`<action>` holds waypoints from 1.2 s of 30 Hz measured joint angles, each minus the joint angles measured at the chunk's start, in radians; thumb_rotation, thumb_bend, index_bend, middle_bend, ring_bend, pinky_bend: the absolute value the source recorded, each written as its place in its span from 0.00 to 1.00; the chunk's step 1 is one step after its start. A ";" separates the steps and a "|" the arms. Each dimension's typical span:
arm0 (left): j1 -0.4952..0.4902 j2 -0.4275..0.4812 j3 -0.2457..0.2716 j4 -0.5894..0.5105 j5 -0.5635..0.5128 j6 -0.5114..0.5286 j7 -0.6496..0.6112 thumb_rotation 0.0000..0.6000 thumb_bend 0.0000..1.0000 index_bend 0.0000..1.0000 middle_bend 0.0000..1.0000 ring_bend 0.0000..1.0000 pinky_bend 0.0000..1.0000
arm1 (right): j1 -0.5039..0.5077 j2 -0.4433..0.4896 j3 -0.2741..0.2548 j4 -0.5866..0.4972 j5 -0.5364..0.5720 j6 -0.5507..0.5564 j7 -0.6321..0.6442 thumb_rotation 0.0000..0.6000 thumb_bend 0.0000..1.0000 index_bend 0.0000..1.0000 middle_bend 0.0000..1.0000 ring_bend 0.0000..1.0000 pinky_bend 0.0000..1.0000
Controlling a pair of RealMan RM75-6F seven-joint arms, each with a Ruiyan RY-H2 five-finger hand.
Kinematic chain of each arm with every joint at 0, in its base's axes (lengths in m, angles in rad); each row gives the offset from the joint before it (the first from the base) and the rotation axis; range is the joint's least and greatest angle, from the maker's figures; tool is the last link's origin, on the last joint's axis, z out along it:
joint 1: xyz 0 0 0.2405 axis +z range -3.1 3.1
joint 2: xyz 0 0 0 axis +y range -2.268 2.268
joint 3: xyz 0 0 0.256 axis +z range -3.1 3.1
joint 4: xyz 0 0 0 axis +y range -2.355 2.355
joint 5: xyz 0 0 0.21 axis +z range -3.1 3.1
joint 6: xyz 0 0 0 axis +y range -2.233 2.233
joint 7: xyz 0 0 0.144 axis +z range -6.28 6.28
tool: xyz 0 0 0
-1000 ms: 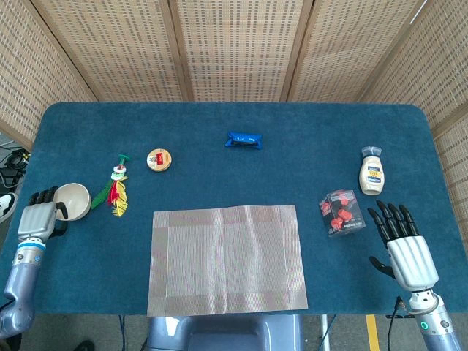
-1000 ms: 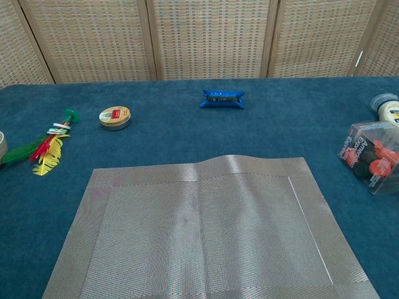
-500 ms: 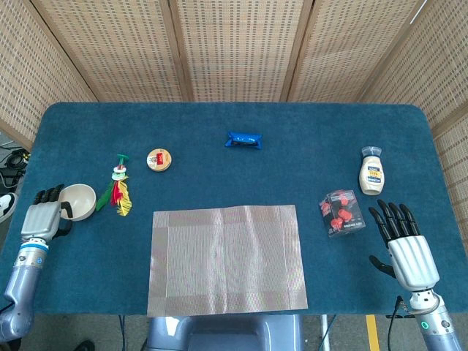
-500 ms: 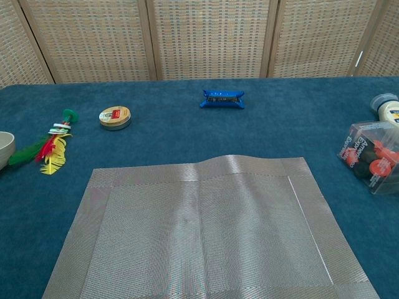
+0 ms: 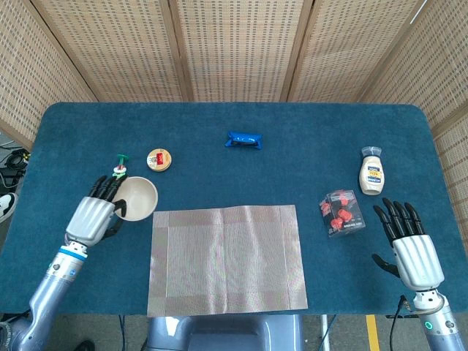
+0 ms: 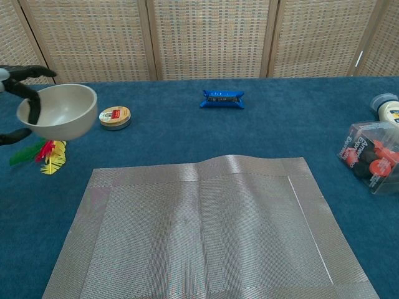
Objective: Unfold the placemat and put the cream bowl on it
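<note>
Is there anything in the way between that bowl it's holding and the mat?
Nothing visible. The left hand holds the bowl lifted just beyond the mat's far left corner, with only bare blue cloth between them. The feather toy lies under the bowl, off the path.

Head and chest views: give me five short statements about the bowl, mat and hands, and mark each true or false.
1. The left hand holds the bowl. True.
2. The bowl rests on the mat. False: it is held up, left of the mat, not on it.
3. The mat lies unfolded. True.
4. The right hand grips the mayo bottle. False: it is open, apart from the bottle, holding nothing.
5. The blue packet lies on the mat. False: it lies on the table beyond the mat.
</note>
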State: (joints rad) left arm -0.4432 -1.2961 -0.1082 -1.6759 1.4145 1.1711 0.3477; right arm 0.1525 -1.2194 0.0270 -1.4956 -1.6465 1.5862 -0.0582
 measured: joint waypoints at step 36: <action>-0.224 -0.292 0.067 0.045 0.069 -0.256 0.190 1.00 0.00 0.00 0.00 0.00 0.00 | -0.018 0.020 0.020 -0.010 0.005 0.007 0.024 1.00 0.00 0.00 0.00 0.00 0.00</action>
State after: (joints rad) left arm -0.6676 -1.5883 -0.0416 -1.6313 1.4836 0.9148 0.5374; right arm 0.1345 -1.1997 0.0473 -1.5056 -1.6415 1.5929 -0.0341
